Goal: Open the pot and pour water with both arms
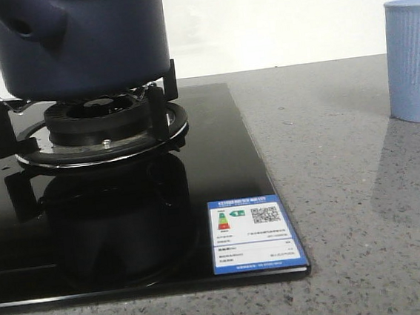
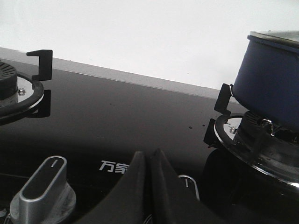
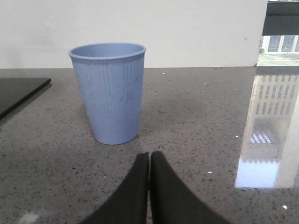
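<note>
While the pot (image 1: pixel 83 36) sits on the burner (image 1: pixel 99 127) at upper left, both the left gripper (image 2: pixel 149 161) and right gripper (image 3: pixel 149 161) are clenched empty, only the right one near the cup (image 3: pixel 111 91).

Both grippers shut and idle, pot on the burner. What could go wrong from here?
1. The pot sits raised on the burner's narrow prongs; an off-centre pull on its stubby handle might tip it.
2. The left gripper is shut, low over the glass hob near the knob; it could bump either.
3. The cup stands upright near the shut right gripper; a forward move could knock it over.
</note>
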